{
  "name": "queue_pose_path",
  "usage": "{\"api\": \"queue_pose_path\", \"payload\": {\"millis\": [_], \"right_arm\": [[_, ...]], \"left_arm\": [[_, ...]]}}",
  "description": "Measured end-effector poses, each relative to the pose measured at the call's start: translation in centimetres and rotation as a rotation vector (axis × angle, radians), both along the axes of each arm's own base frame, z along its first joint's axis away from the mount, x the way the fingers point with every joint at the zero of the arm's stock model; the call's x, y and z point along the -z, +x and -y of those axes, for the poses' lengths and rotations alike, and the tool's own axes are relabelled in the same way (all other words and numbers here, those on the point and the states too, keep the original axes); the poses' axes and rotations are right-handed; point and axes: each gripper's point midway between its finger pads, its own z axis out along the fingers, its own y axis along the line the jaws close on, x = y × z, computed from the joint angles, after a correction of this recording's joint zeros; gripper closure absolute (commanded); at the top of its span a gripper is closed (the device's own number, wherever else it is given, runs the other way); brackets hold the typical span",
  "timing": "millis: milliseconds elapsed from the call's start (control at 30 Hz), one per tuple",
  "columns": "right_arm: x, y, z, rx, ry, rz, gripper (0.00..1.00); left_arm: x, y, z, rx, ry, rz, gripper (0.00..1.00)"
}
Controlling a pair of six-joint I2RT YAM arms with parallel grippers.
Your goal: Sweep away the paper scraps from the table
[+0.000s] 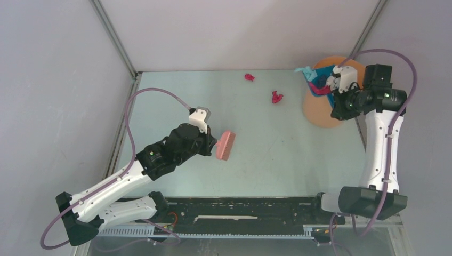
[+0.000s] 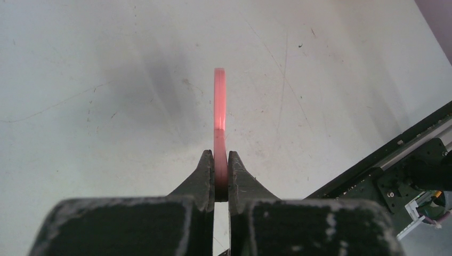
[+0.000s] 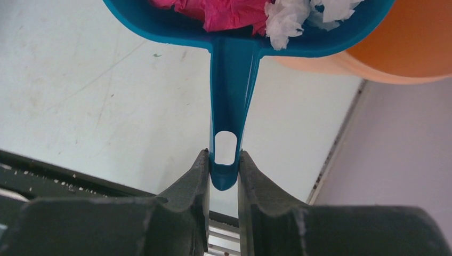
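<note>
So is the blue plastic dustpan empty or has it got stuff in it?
Not empty. The blue plastic dustpan holds crumpled pink and white paper scraps, as the right wrist view shows.

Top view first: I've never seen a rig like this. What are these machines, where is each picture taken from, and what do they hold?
Two robot arms are bolted at the near edge of a pale green table. The top view looks down from above; the other two come from wrist cameras. The left hand is shut on a pink brush. The right hand grips the handle of a blue dustpan holding pink and white paper scraps, by an orange bin. Two more magenta ones lie on the table.
</note>
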Motion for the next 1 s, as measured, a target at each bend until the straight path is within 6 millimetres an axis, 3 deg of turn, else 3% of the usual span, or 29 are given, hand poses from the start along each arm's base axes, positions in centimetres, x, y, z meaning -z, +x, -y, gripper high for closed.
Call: {"api": "queue_pose_path", "payload": {"millis": [300,567,700,833,1000], "right_arm": [[-2.2,3.5,7.0,0.189,-0.111,0.017,0.99],[-4.3,5.8,14.5,0.228,-0.499,-0.030,0.95],[-6.4,6.2,17.4,0.189,-0.766,-0.060,0.94],[-8.4,7.2,18.3,0.094,-1.053,-0.045,0.94],[-5.9,7.3,17.6,-0.152,-1.380,-0.099,0.95]], "left_arm": [[-0.1,-0.3,0.3,0.019,-0.015,-0.001,0.95],[0.1,-0.4,0.3,0.025,-0.015,-0.004,0.96],[0.1,-0.4,0.4,0.030,-0.016,-0.006,0.95],[0.1,-0.5,0.4,0.036,-0.017,-0.008,0.95],[0.1,-0.6,0.5,0.039,-0.018,-0.010,0.95]]}}
